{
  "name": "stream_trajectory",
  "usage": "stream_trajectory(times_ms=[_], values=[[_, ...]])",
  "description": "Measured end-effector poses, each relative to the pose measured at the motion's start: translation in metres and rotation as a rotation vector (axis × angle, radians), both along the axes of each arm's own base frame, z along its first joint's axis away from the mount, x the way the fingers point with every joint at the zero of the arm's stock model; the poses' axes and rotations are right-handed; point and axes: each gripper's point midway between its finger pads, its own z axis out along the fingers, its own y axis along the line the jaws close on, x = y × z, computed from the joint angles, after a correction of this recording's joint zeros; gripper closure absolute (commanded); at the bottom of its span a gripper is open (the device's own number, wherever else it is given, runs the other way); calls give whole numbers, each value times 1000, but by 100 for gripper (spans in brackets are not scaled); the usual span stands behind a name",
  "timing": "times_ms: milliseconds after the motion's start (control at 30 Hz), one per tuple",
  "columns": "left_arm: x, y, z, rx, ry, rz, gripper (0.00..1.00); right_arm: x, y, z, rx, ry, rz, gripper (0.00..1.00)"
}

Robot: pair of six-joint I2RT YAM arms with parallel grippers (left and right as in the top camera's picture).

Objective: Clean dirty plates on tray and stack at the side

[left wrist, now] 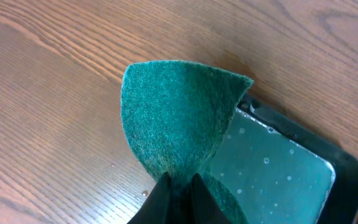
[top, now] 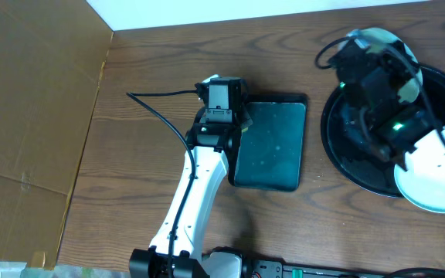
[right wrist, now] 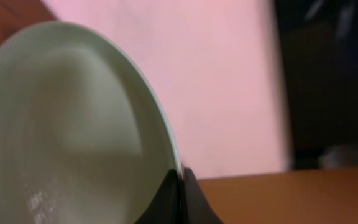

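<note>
My right gripper (top: pixel 371 55) (right wrist: pixel 180 177) is shut on the rim of a pale-aqua plate (top: pixel 378 35) (right wrist: pixel 73 124). It holds the plate tilted above the far edge of the round black tray (top: pixel 334 143). A second white plate (top: pixel 435 181) lies at the tray's near right edge. A third plate is not in view. My left gripper (top: pixel 222 96) (left wrist: pixel 180 183) is shut on a folded green scouring pad (left wrist: pixel 179 106). It holds the pad over the left edge of the small rectangular tray.
The small rectangular dark tray (top: pixel 273 147) (left wrist: pixel 278 168), wet with droplets, sits between the arms. A brown cardboard sheet (top: pixel 29 116) covers the left side. Bare wooden table (top: pixel 137 177) lies left of the left arm. A black cable (top: pixel 157 116) runs across it.
</note>
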Motion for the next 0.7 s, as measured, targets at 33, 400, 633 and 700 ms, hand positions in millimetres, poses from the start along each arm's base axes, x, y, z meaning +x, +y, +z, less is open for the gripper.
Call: stream_trajectory(times_ms=[33, 400, 633, 700], values=[[0, 0, 0, -2, 1, 3, 93, -2, 4, 7, -33, -16, 6, 99], [-2, 0, -1, -14, 2, 19, 93, -21, 22, 38, -285, -47, 1, 99], [-2, 0, -1, -16, 2, 22, 93, -29, 9, 15, -315, 40, -44, 99], [-2, 0, -1, -16, 2, 22, 93, -33, 5, -5, -321, 109, -26, 99]])
